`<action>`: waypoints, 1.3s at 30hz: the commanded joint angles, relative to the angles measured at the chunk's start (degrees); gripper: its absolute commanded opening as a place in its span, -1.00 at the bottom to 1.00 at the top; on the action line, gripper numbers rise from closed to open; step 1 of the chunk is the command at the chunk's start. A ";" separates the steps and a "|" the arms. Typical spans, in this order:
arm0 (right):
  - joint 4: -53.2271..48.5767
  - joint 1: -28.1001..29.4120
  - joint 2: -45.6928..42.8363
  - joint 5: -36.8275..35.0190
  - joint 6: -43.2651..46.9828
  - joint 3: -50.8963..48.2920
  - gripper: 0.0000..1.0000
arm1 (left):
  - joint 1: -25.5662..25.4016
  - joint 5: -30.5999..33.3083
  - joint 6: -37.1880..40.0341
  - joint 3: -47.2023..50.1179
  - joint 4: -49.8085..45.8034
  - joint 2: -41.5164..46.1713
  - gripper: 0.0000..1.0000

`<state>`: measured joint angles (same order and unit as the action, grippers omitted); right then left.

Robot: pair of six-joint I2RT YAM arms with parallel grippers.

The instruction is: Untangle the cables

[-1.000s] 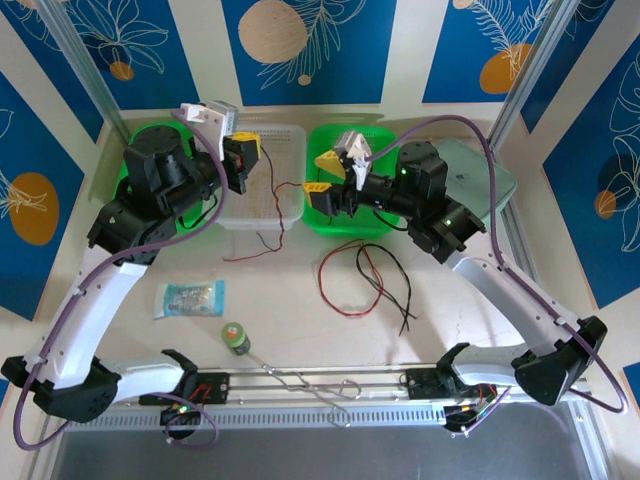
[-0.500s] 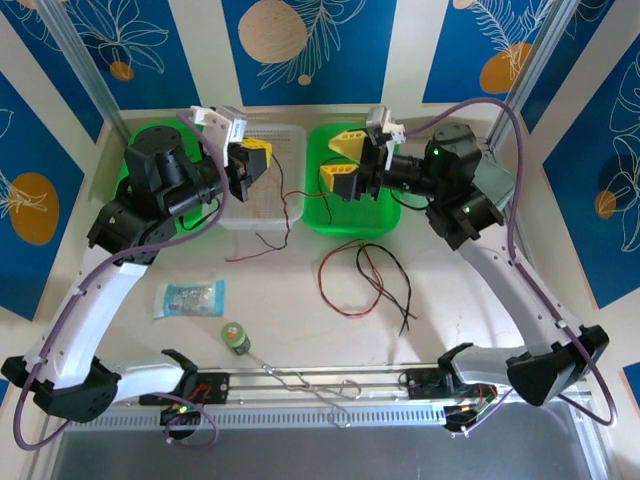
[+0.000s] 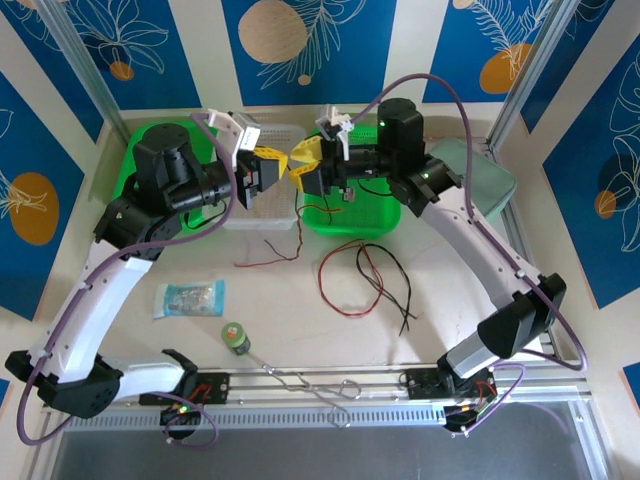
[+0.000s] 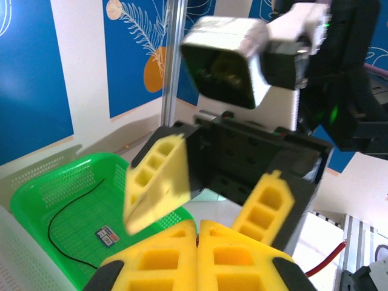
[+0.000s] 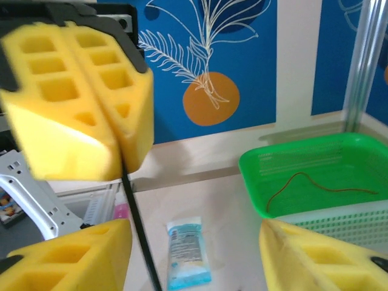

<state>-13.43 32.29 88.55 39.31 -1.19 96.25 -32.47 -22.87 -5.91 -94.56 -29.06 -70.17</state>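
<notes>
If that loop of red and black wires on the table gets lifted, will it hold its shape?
Probably not: the wires lie in loose curves, so they look limp. Being thin, likely light. The crossing strands may drag each other along.

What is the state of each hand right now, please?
Left hand: closed, holding a thin dark cable.
Right hand: open, holding nothing.

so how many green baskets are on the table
2: left green basket at the back left, half hidden by the left arm; middle green basket at back centre.
</notes>
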 commanded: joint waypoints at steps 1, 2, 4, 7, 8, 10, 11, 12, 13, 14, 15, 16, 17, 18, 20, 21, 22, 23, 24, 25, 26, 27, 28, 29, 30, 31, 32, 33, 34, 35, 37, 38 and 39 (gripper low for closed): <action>-3.53 0.84 1.47 2.00 1.43 3.42 -0.08 | 0.39 -2.86 0.56 -1.59 0.62 -0.13 -1.00; -3.49 0.84 1.83 2.00 1.35 3.62 -0.21 | 0.39 -3.05 0.55 -1.67 0.54 -0.27 -1.00; -3.10 0.90 2.32 2.09 1.06 3.96 -0.72 | 0.38 -3.58 0.40 -1.76 0.41 -0.48 -1.00; -2.24 0.93 2.10 1.75 0.32 3.66 -1.00 | 0.32 -1.27 0.29 -1.53 0.38 -0.24 -1.00; -1.73 0.89 1.77 1.48 0.11 3.39 -1.00 | 0.41 -0.64 0.44 -1.18 0.55 0.11 -1.00; 0.05 0.93 0.74 0.15 -0.67 1.79 -1.00 | 0.39 1.53 0.81 -0.18 1.33 0.92 -0.67; 0.66 0.87 0.22 -0.82 -0.89 1.03 -1.00 | 0.34 2.57 0.90 0.35 1.81 1.36 -0.24; 1.44 0.84 -0.31 -1.96 -1.15 0.24 -1.00 | 0.35 3.46 1.22 0.87 2.43 1.94 0.06; 1.97 0.69 -0.77 -2.97 -1.50 -0.47 -1.00 | 0.37 4.16 1.69 1.49 3.10 2.50 0.23; 2.17 0.67 -1.13 -3.89 -1.63 -0.78 -1.00 | 0.40 4.27 1.92 2.23 3.84 3.20 0.33; 2.44 0.51 -1.56 -5.17 -2.13 -1.33 -1.00 | 0.39 2.70 2.44 3.64 5.51 3.97 0.41; 3.19 0.42 -2.01 -6.47 -2.76 -1.94 -1.00 | 0.35 0.07 2.66 5.78 8.69 5.05 0.48; 3.96 0.24 -2.40 -7.67 -3.36 -2.51 -1.00 | 0.32 -2.19 2.35 9.23 12.80 6.51 0.51; 5.02 -0.06 -2.87 -8.16 -3.87 -3.37 -1.00 | 0.30 -4.29 2.00 14.18 19.20 8.59 0.54; 6.43 -0.55 -3.53 -8.25 -4.83 -4.21 -1.00 | 0.37 -5.92 3.01 24.17 31.87 12.97 0.61; 6.60 -0.80 -3.74 -8.10 -5.12 -4.19 -1.00 | 0.29 -5.06 4.29 28.33 36.30 14.88 0.67; 6.54 -0.91 -3.89 -8.07 -5.30 -4.06 -1.00 | 0.30 -4.17 5.91 31.20 38.38 16.27 0.69; 6.41 -0.96 -3.98 -8.11 -5.31 -3.92 -1.00 | 0.27 -4.08 7.83 32.86 38.97 17.09 0.70; 6.24 -1.00 -4.07 -7.95 -5.44 -3.78 -1.00 | 0.24 -4.57 10.11 34.26 39.13 17.67 0.71; 6.09 -1.00 -4.08 -7.74 -5.48 -3.55 -1.00 | 0.14 -5.83 12.48 35.65 39.53 18.07 0.71; 5.88 -1.01 -4.18 -7.54 -5.48 -3.36 -1.00 | 0.06 -7.16 14.65 36.75 40.07 18.40 0.71; 5.58 -1.00 -4.18 -7.38 -5.49 -3.05 -1.00 | -0.16 -8.23 17.04 38.26 41.30 18.77 0.71; 5.23 -1.05 -4.18 -7.15 -5.49 -2.76 -1.00 | -0.54 -8.59 19.49 39.54 42.15 19.05 0.72; 4.87 -0.92 -4.18 -7.06 -5.49 -2.56 -1.00 | -0.92 -8.83 21.65 40.30 42.49 19.24 0.72; 4.67 -0.92 -4.31 -7.15 -5.49 -2.40 -1.00 | -1.38 -8.72 24.34 40.91 42.23 19.38 0.73; 4.55 -0.92 -4.40 -7.24 -5.41 -2.37 -1.00 | -1.83 -8.23 27.22 41.23 41.63 19.30 0.73; 4.49 -0.90 -4.60 -7.36 -5.32 -2.38 -1.00 | -2.34 -7.15 29.29 41.45 41.23 19.26 0.73; 4.47 -0.83 -4.77 -7.49 -5.31 -2.47 -1.00 | -2.94 -5.74 31.39 41.76 41.19 19.13 0.73; 4.42 -0.75 -4.95 -7.50 -5.25 -2.55 -1.00 | -3.35 -4.50 33.08 42.14 41.94 18.95 0.73; 4.38 -0.72 -5.05 -7.49 -5.25 -2.56 -1.00 | -3.60 -4.08 34.37 42.41 42.51 18.77 0.72; 3.99 -0.57 -5.14 -7.49 -5.18 -2.47 -1.00 | -4.06 -3.93 36.06 41.98 42.94 17.70 0.66; 3.78 -0.49 -5.13 -7.44 -5.14 -2.38 -1.00 | -4.28 -3.99 36.50 41.63 42.87 17.10 0.62; 3.60 -0.39 -5.10 -7.49 -5.12 -2.29 -1.00 | -4.64 -4.31 36.98 41.12 42.54 16.36 0.58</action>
<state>-8.80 31.44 85.80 31.86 -6.02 92.51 -36.18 -27.53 25.30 -52.53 10.85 -52.82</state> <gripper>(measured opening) 0.048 0.798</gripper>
